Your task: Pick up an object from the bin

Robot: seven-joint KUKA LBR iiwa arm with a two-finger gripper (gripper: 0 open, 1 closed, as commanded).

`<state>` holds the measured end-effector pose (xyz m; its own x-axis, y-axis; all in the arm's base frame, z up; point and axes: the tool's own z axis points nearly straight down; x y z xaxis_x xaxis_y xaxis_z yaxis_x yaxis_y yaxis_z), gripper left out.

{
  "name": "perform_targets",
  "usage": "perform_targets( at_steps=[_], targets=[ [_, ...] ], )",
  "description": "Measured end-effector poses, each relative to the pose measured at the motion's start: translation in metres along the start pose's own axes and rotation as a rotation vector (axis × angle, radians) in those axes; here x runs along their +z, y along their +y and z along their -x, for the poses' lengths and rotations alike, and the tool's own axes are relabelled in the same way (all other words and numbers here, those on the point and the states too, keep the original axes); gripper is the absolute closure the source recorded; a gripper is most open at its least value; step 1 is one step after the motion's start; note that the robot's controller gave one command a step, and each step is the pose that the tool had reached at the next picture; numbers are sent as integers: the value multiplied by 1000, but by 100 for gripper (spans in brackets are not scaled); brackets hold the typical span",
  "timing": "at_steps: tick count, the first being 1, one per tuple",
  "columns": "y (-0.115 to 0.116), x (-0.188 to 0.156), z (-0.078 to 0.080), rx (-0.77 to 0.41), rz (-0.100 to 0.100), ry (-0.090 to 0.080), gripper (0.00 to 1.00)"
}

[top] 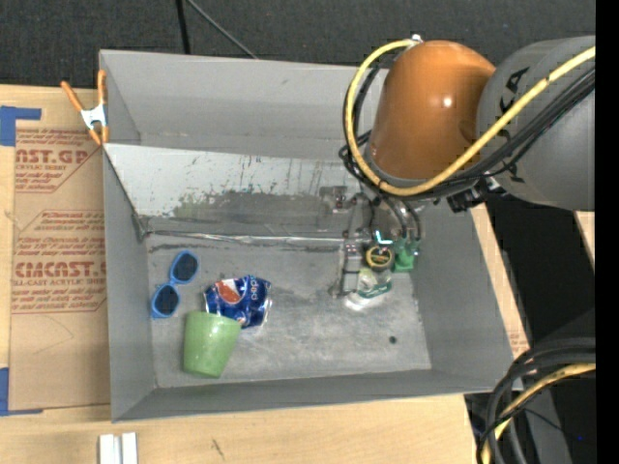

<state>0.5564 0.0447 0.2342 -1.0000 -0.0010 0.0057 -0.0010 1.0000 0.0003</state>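
Grey bin floor holds a small pale thing right under the gripper, whose closure I cannot tell; likely the grasp step, next needing a straight lift

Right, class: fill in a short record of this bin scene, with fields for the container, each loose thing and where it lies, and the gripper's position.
container: grey metal bin
item 1: blue sunglasses, left side of the floor
item 2: crushed blue can, right of the sunglasses, against the cup's mouth
item 3: green cup, on its side, front left
item 4: small pale thing, right of centre, kind unclear
gripper: gripper, low over item 4
held: cannot tell
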Motion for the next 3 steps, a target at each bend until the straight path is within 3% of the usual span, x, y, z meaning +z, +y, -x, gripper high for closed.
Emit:
perform_targets(
  at_steps=[1, 2, 3],
  targets=[
    [1, 57, 25, 5, 0, -3, 0],
    [-107, 74, -8, -160, -3, -5, 0],
    [-143, 163, 6, 34, 1, -6, 0]
  ],
)
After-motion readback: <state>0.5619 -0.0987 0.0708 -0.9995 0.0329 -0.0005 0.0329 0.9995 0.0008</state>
